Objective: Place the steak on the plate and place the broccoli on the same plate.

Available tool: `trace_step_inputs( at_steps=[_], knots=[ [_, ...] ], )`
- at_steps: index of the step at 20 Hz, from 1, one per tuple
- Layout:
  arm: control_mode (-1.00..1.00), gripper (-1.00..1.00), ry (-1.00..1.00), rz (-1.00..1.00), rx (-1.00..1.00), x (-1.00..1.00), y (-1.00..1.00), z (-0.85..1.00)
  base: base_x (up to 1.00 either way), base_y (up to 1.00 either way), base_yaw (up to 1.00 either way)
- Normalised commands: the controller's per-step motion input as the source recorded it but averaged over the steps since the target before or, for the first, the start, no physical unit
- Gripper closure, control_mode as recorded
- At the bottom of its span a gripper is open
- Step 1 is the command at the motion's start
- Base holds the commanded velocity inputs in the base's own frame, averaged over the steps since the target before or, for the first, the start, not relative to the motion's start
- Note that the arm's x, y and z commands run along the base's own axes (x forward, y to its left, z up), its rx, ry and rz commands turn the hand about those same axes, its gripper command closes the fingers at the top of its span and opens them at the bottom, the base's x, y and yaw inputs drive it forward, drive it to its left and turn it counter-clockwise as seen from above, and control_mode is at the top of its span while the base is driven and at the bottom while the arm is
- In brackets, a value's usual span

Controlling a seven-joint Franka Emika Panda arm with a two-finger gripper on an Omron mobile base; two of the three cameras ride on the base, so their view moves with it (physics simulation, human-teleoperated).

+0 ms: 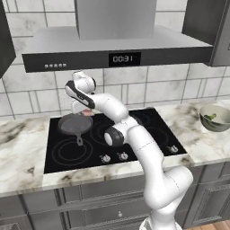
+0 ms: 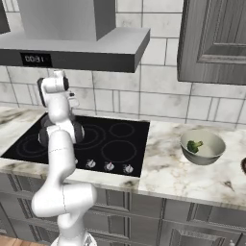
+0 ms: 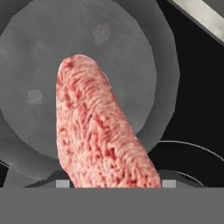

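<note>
jaws: clamped on the steak (image 3: 98, 135), above the frying pan (image 3: 131, 52)
risk: floppy slab could slip free mid-carry
plate: can't spot it yet

- Left base view looks forward and down from behind-left over the black cooktop (image 1: 112, 139)
- Right base view sees the same cooktop from behind-right
- Hand view looks close down into the grey pan (image 3: 78, 74)
</note>
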Motion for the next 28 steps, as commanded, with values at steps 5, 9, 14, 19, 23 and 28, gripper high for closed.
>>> trace_step_inputs(
  at_steps=[5, 9, 14, 19, 23, 28],
  knots=[
    [-1.0, 1.0, -0.09, 0.0, 0.02, -0.5, -0.78, -0.02, 0.0, 0.0, 0.0],
    [-1.0, 1.0, -0.15, 0.0, 0.03, -0.41, -0.64, -0.34, 0.0, 0.0, 0.0],
    [-1.0, 1.0, -0.22, 0.0, 0.02, -0.02, -0.28, -0.5, 0.0, 0.0, 0.0],
    [-1.0, 1.0, -0.3, 0.01, 0.08, 0.0, -0.35, -0.49, 0.0, 0.0, 0.0],
    [-1.0, 1.0, -0.27, 0.01, 0.18, -0.05, -0.55, -0.17, 0.0, 0.0, 0.0],
    [-1.0, 1.0, -0.29, 0.01, 0.21, -0.13, -0.66, -0.23, 0.0, 0.0, 0.0]
  ],
)
